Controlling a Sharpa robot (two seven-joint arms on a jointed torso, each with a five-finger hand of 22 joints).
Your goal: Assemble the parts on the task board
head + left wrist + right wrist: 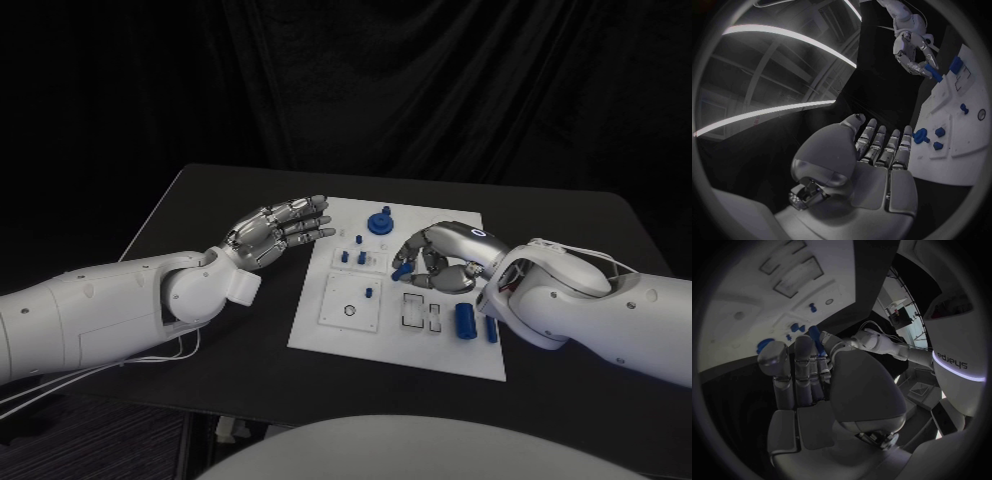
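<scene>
1. Over the middle of the task board (335, 330), the right hand (437, 257) hovers with its fingers curled down around a small blue part (402, 272); the left wrist view shows the same blue piece pinched at its fingertips (932, 75).
2. Beside the board's left edge, the left hand (277, 232) hangs above the black surface (202, 200) with its fingers apart and nearly straight, holding nothing.
3. Just beyond the left hand's fingertips stands a blue knob-shaped part (381, 222) near the far edge of the board, apart from both hands.
4. Between the two hands, a few small blue pegs (353, 257) stand in a raised block on the board, close to the right hand's fingertips but not touching them as far as I can tell.
5. Below the right hand's wrist, toward the robot, two blue cylinders (464, 320) lie side by side on the board's near right part, next to two dark rectangular slots (414, 310).
6. Nearer the left hand's side of the board sits a square plate with a dark ring (352, 311) and one small blue peg (369, 292) on it.
7. The held part does not touch the board under the right hand.
</scene>
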